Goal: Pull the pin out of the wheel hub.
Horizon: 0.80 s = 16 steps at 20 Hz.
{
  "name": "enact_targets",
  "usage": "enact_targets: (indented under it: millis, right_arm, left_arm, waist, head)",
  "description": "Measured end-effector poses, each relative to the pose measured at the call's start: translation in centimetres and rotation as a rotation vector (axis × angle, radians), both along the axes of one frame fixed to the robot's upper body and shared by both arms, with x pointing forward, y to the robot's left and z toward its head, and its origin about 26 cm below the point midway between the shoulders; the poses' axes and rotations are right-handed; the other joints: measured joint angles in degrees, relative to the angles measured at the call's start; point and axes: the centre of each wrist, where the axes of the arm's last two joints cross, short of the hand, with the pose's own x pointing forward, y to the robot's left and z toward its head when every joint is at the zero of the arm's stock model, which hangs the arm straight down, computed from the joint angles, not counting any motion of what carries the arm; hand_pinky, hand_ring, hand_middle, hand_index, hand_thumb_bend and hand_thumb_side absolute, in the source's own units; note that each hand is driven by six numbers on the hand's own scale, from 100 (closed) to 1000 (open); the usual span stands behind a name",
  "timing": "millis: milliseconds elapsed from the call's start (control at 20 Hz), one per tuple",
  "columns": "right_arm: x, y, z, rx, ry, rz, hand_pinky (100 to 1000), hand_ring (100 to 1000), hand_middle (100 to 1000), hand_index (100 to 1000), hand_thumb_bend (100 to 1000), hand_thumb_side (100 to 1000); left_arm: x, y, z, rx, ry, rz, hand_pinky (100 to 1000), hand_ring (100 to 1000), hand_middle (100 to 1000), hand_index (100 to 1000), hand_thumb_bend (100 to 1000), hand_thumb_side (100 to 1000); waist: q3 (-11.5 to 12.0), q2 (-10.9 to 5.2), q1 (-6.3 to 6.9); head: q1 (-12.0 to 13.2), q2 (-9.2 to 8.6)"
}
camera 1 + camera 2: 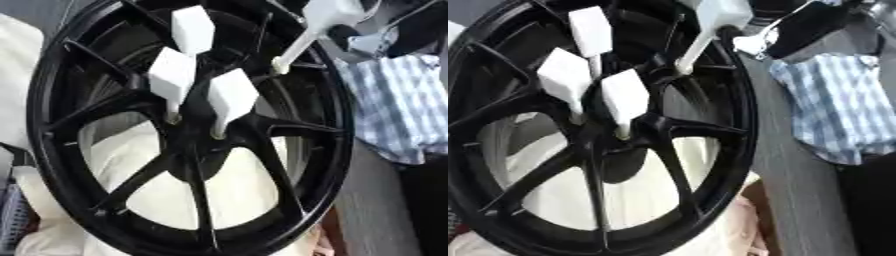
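Black wheel hub (188, 150) carries three seated white pins (172, 75); right hand (798, 30) grips fourth pin (328, 15), tip near spokes; left hand unseen.

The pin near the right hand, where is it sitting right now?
In the left eye view the fourth pin is upper right, its tip near the wheel spokes, right of three other pins, by the right hand.

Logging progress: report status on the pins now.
Left hand out of view; right hand top right, beside tilted white block-headed pin. Three more white pins stand in black spoked wheel hub. Nothing blocking.
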Motion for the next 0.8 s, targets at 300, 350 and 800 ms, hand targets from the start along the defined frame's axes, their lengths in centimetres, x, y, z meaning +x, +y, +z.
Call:
enact_targets:
  millis: [300, 350, 800]
  right_arm:
    - [-1.5, -4.9, -4.4, 0.118, -0.092, -0.263, 847, 741, 374, 469, 100, 198]
    - [-1.8, -5.6, -5.4, 0.136, -0.113, -0.311, 851, 747, 377, 473, 100, 198]
    - [-5.4, -9.2, -14.3, 0.224, -0.229, -0.702, 875, 817, 543, 641, 100, 195]
  left_arm:
    - [0.0, 0.4, 0.0, -0.014, -0.015, 0.027, 669, 770, 574, 769, 100, 733]
    - [0.0, 0.4, 0.0, -0.015, -0.017, 0.03, 669, 771, 574, 769, 100, 732]
    - [0.0, 0.5, 0.0, -0.024, -0.026, 0.046, 670, 771, 575, 770, 100, 729]
  waist:
    - [-2.7, 0.61, 1.82]
    - [-3.0, 0.74, 2.01]
    - [-4.1, 1.37, 3.57]
  head:
    - [2.9, -0.58]
    - [3.3, -0.62]
    - [5.6, -1.12]
